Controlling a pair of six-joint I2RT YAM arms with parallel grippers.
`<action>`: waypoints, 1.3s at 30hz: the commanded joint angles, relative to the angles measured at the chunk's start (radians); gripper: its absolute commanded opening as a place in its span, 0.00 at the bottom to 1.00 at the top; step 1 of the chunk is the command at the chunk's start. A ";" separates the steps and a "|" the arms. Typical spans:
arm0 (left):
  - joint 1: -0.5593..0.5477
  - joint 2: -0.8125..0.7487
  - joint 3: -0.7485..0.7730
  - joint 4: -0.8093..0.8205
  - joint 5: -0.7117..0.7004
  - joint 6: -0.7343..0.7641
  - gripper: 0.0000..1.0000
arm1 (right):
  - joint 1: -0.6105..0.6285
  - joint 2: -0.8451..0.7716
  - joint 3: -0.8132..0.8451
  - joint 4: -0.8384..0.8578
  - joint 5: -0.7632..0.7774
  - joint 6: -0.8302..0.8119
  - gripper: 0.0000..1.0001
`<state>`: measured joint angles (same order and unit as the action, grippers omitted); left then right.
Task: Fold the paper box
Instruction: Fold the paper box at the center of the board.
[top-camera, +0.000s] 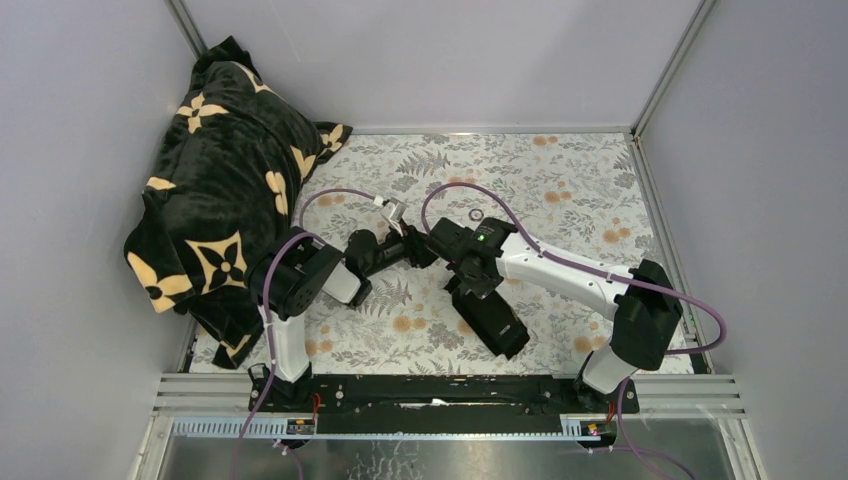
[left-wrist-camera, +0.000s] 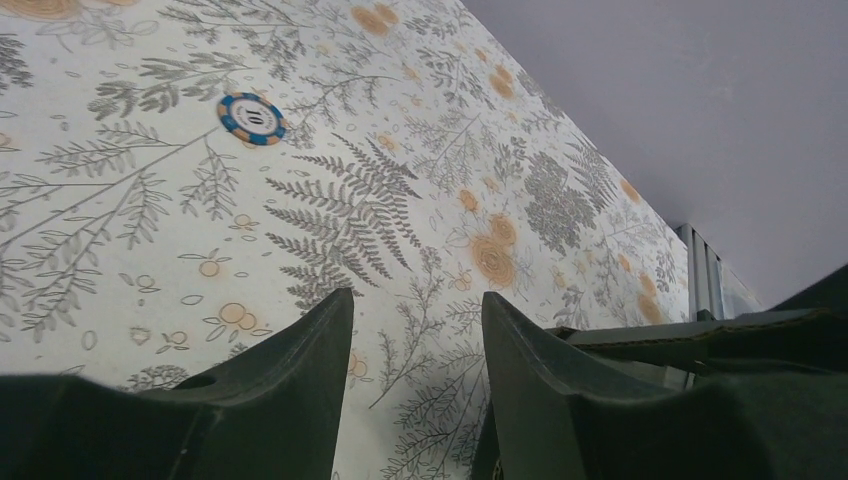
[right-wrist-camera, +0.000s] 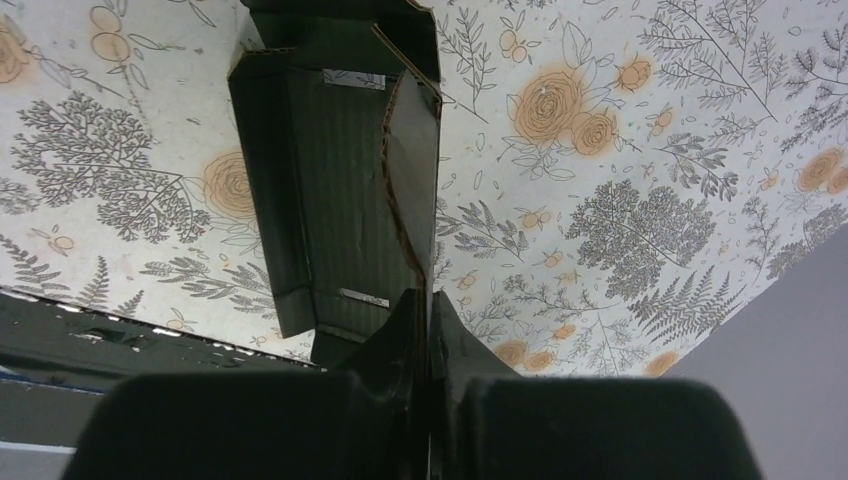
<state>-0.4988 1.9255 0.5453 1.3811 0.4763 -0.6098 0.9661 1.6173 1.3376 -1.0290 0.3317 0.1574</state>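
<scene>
- Right claw (right-wrist-camera: 428, 318): pressed together, pinching the upright side wall of the box (right-wrist-camera: 340, 190) at the wall's near end. The wall runs straight away from the fingertips, and the rest of the box lies to the left of it in the wrist view.
- Box position: on the table (right-wrist-camera: 620, 220), in the near half and slightly right of centre. It lies between the two arm bases, closer to the right one. From above it lies on a diagonal, its near end pointing toward the right base.
- Box condition: matte black card, partly formed into an open tray.
  - The floor is ribbed.
  - The long wall opposite the claw stands upright.
  - The pinched wall shows a raw brown edge and bows slightly along its length.
  - Two small pale strips sit on the floor, one at each end.
  - Flaps at the far end are raised but not closed.
- Left claw (left-wrist-camera: 415, 390): spread, with nothing between the fingers, and low over the table past the box's far end. A black card edge shows just beside its right finger (left-wrist-camera: 530, 380). Whether they touch cannot be told.
- Chip (left-wrist-camera: 251, 118): blue and white, flat on the table beyond the left claw, well apart from it.
- Blanket (top-camera: 225, 180): black with cream flowers, heaped at the far left corner.
</scene>
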 joint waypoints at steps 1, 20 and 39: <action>-0.030 0.020 0.016 0.023 -0.003 0.037 0.57 | -0.003 -0.021 -0.020 0.031 0.056 0.006 0.00; -0.079 0.131 0.053 -0.036 -0.007 0.085 0.56 | -0.003 -0.040 -0.022 0.041 0.115 0.004 0.00; -0.082 0.178 0.030 0.177 0.158 -0.064 0.56 | 0.001 -0.045 -0.037 0.066 0.129 0.010 0.00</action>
<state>-0.5751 2.1098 0.5919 1.4433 0.5919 -0.6476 0.9661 1.6146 1.2907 -0.9741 0.4110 0.1581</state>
